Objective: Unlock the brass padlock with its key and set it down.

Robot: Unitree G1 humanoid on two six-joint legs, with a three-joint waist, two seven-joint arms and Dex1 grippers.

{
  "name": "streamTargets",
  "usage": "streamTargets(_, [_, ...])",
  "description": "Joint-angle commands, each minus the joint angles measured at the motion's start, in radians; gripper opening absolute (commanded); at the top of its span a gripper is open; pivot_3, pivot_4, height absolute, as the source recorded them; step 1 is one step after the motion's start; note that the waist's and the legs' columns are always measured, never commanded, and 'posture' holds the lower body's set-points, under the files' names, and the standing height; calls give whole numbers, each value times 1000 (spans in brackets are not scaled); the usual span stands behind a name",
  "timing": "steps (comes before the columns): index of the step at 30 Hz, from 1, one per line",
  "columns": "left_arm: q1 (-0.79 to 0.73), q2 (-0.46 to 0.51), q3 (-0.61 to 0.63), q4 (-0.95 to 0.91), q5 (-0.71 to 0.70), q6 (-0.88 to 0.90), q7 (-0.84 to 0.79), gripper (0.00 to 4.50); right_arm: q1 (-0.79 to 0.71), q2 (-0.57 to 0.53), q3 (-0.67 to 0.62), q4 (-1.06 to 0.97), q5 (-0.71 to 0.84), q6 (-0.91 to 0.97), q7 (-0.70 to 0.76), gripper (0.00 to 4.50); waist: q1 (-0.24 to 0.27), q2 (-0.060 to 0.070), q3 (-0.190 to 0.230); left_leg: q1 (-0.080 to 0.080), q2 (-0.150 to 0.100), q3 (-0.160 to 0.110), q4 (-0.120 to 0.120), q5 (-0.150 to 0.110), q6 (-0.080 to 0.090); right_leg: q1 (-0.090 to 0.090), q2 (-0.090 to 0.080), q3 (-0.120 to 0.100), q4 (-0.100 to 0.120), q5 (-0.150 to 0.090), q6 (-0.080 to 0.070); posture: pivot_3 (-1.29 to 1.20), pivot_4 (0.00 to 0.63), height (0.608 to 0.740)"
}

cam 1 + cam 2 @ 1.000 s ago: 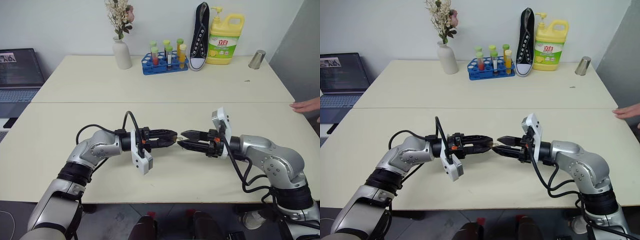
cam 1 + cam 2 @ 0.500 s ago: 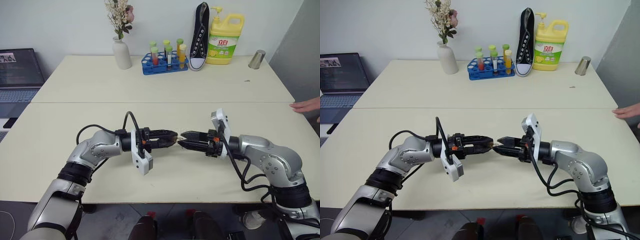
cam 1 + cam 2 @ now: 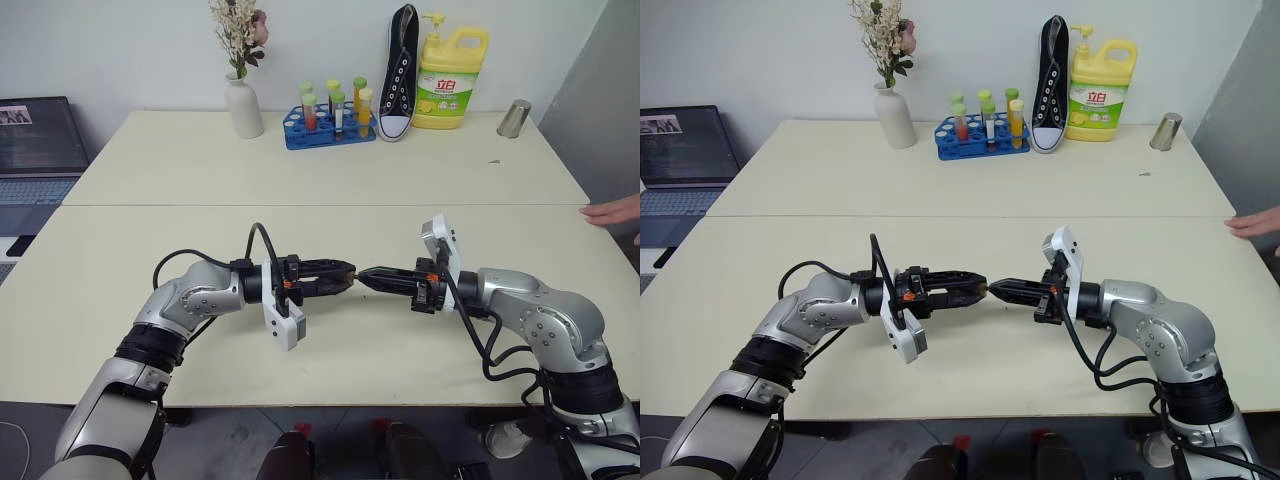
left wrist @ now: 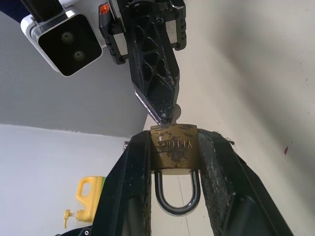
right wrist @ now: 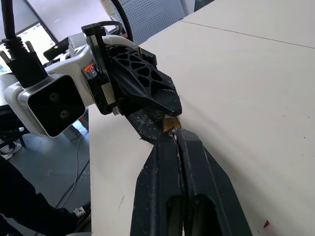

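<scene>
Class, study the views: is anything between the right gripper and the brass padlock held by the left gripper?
A small key. The right gripper, jaws shut, holds it at the brass padlock; the left gripper clamps only the padlock's sides.

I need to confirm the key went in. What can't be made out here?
- Key: left wrist view, right gripper tips cover the brass padlock keyhole.
- Padlock: right wrist view, mostly hidden behind left gripper.
- Head views: padlock too small between the grippers.
</scene>
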Motion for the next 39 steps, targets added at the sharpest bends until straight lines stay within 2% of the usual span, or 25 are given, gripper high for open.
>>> streamTargets(1, [-15,9,5,-25,-3,5,22,982,-15,-3,-10,-23,26,7,14,0,0,0,0,0,0,0,0,0,0,0,0,0,0,0,0,0,150,740])
streamTargets(7, [-13,7,6,-25,2,5,26,982,-34,-7,-27,-13,51,43,19,0,0,0,0,0,0,0,0,0,0,0,0,0,0,0,0,0,150,740])
streamTargets(14, [-17,10,16,-25,51,-20,60,982,-140,-14,-83,100,213,368,-35,0,0,0,0,0,0,0,0,0,0,0,0,0,0,0,0,0,150,740])
streamTargets(20, [-15,11,22,-29,86,-26,92,982,-206,37,-147,181,279,517,-114,0,0,0,0,-1,0,0,0,0,0,-2,0,1,1,0,0,0,150,740])
streamTargets(39, [-12,26,13,-44,130,-27,163,982,-260,131,-245,240,307,701,-192,0,0,1,0,-2,0,1,0,0,0,-3,0,1,2,0,0,0,150,740])
